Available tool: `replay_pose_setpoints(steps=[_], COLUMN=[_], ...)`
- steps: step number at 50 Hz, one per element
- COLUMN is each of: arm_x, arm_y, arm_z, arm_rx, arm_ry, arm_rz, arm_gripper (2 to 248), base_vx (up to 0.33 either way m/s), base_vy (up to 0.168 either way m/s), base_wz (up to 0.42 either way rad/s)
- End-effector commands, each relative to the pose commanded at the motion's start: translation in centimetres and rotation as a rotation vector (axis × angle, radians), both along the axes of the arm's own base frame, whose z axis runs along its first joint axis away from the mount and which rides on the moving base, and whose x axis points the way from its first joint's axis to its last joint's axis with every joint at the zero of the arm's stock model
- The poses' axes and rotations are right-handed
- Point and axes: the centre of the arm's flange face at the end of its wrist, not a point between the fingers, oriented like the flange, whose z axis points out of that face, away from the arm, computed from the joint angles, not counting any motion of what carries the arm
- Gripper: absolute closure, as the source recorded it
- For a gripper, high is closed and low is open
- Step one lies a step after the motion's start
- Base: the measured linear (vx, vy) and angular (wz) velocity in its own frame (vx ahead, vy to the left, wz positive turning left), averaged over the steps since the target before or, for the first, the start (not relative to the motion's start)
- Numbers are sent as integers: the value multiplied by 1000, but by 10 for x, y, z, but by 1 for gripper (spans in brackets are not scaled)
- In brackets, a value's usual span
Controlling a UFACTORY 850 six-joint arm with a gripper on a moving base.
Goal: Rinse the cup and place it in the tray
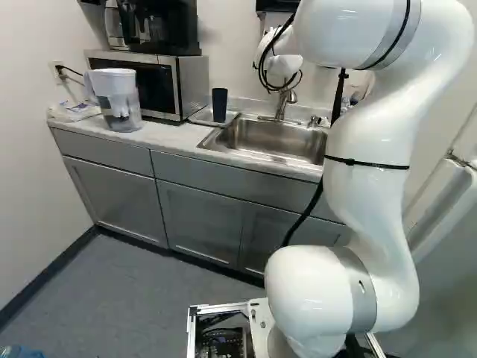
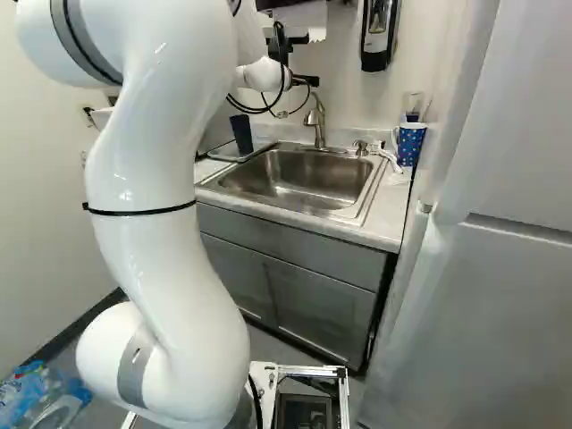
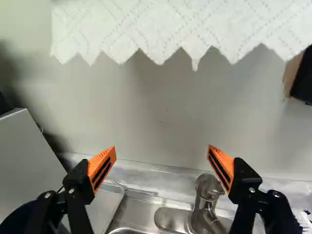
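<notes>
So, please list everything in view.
Cup: one, dark, on tray
Tray: one, grey, beside sink
Sink: one, silver, in counter
Faucet: one, silver, behind sink
Microwave: one, silver, on counter
Coffee maker: one, black, atop microwave
Pitcher: one, clear, before microwave
Mug: one, blue, right of sink
Paper towel: one, white, above sink
Dispenser: one, black, on wall
Cabinets: several, grey, under counter
Bottles: count unclear, bluish, beside arm
Arm: one, white, on base
Gripper: one, black and orange, near faucet

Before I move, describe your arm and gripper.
My arm is glossy white and rounded, with grey bands at its joints, narrow black ties around it and loose black cables. The gripper is black, with two fingers whose orange pads bear dark slots.
</notes>
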Motion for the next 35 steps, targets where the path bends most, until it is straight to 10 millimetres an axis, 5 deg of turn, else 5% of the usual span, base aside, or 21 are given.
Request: replay_pose_setpoints(steps=[35], arm_x=[-30], arm_y=[12], arm_z=[34], arm_rx=[-1], arm_ry=[-25], arm_rz=[17], arm_gripper=[3], base_vx=[0], base_vy=[0], base_wz=[0])
